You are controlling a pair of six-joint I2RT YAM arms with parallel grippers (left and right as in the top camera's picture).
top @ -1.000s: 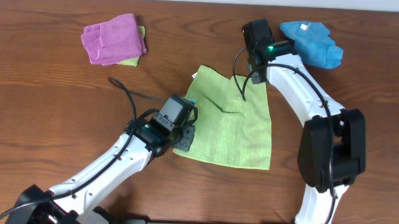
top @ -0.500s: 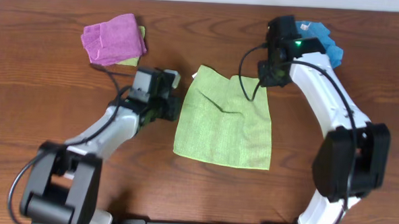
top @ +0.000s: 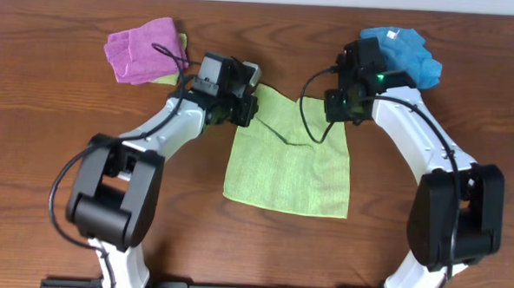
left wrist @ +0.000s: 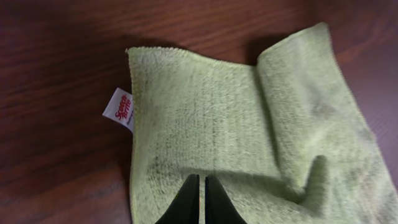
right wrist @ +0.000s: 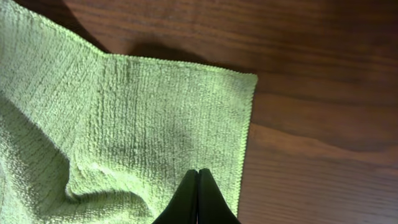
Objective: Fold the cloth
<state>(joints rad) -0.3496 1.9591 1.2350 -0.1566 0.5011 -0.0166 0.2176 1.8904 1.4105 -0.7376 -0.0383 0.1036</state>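
Both arms have swung to the far edge of the cloth [top: 289,167], lying creased on the surface [top: 48,152]. We see left pincer [left wrist: 199,180] and right pincer [right wrist: 197,174] closed and empty above its far corners; they should open, then nip each corner squarely, we judge.

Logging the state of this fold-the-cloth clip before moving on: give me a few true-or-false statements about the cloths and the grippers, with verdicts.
1. The green cloth lies opened out, wrinkled only near its far edge. True.
2. The blue cloth lies on the green cloth. False: it lies apart, at the far right.
3. The left gripper and the right gripper both have their fingers closed, over the green cloth's far corners. True.
4. The purple-pink cloth sits beside the right gripper. False: it lies far left, beyond the left gripper.
5. A white tag sticks out from the green cloth's edge. True.
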